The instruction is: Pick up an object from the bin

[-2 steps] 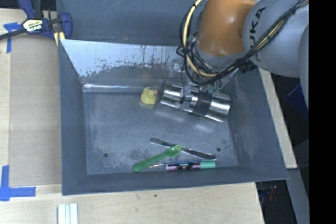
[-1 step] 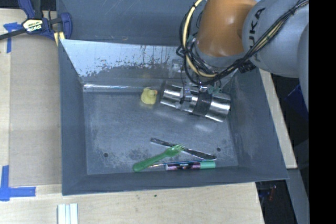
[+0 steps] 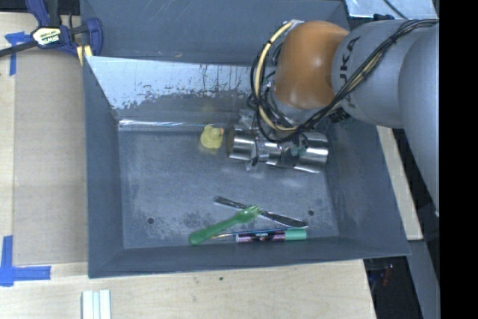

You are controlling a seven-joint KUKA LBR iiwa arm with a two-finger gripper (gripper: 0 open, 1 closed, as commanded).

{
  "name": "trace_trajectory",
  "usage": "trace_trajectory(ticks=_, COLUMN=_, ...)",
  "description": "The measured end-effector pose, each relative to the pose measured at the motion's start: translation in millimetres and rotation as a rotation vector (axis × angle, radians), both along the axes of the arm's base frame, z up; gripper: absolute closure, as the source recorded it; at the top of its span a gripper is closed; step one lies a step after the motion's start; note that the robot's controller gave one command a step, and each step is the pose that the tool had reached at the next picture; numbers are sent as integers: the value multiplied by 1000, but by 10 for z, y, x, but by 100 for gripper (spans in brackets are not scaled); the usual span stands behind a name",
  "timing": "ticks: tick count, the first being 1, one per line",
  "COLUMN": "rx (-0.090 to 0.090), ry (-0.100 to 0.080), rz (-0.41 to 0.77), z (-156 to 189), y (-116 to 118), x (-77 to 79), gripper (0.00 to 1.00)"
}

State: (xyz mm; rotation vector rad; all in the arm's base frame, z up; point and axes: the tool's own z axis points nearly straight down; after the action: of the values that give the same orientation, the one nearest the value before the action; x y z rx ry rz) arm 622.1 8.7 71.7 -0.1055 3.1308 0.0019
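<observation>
My gripper (image 3: 258, 160) hangs over the middle right of the bin floor, its silver body lying crosswise under the orange wrist cover. A small yellow lump (image 3: 212, 137) lies just to its left, near the back wall, apart from it. Toward the front lie a green plastic fork (image 3: 222, 226), a thin dark metal utensil (image 3: 261, 211) crossing over it, and a marker with a green cap (image 3: 270, 236).
The arm comes in from the right and covers the bin's right back corner. The three long things lie close together along the front wall. The far left of the floor is bare metal.
</observation>
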Motion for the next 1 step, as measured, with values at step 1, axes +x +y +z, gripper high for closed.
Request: trace_trajectory(ticks=1, rx=0, ry=0, rz=0, z=0, y=0, x=0, gripper=100)
